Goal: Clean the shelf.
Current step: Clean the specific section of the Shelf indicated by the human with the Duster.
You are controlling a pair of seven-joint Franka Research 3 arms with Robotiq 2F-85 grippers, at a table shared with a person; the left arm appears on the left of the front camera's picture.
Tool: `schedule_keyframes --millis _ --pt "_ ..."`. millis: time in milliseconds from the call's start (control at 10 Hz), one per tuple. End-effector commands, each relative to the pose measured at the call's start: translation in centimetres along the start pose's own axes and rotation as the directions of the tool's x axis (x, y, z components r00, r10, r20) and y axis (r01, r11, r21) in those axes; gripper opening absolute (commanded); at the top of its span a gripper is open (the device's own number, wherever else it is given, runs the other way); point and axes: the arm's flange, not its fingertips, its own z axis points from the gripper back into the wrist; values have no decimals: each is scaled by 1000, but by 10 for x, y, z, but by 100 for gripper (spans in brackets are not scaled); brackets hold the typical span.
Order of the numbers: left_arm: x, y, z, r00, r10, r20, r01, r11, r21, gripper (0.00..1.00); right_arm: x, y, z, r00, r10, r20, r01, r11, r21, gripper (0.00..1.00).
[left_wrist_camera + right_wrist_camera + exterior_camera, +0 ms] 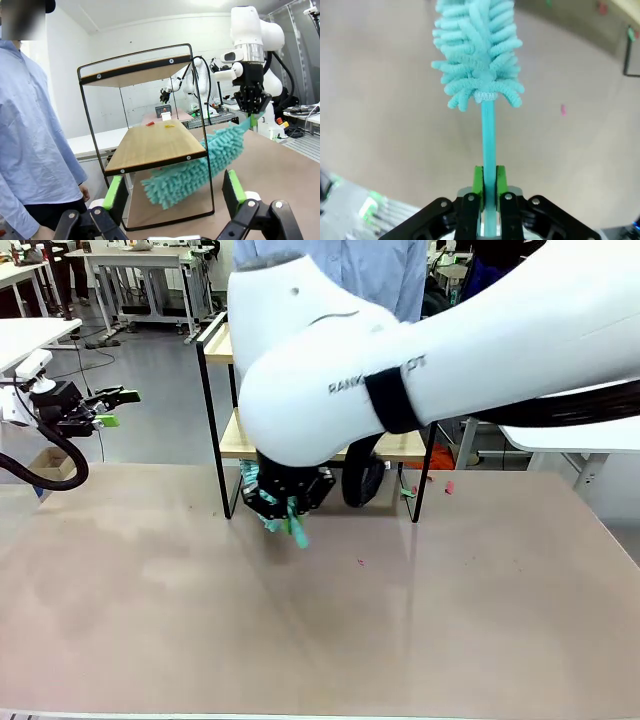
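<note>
Teal duster [200, 165] sits pinched in the right gripper [488, 175], head at the shelf's [150, 142] lower board. It might snag the frame and twist loose; left gripper [115, 408] gapes wide

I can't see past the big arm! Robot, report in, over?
Right gripper jaws shut on teal duster handle. Left gripper jaws open, empty. Duster low beside shelf, contact unclear. Person close behind shelf.

On the curved white casing of the right robot arm [300, 350] we read grey lettering, "RANKA" and then "OT". A black strap [390, 400] covers the letters between. We make out no other print.
</note>
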Motion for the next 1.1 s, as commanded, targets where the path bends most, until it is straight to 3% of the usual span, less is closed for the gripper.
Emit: schedule_keyframes --millis 0,300,600,1000 --pt "2 -1 0 1000 -15 -9 15 1000 -8 100 21 20 -21 992 -85 88 85 996 10 13" --pt "2 -1 0 1000 -15 -9 15 1000 -8 100 46 31 -41 979 -141 150 142 990 4 13" --pt "2 -1 0 1000 -15 -9 15 1000 -8 100 60 37 -56 971 -180 157 173 983 61 13" --pt "2 -1 0 1000 -15 -9 15 1000 -8 100 65 40 -82 981 -187 55 183 980 72 13"
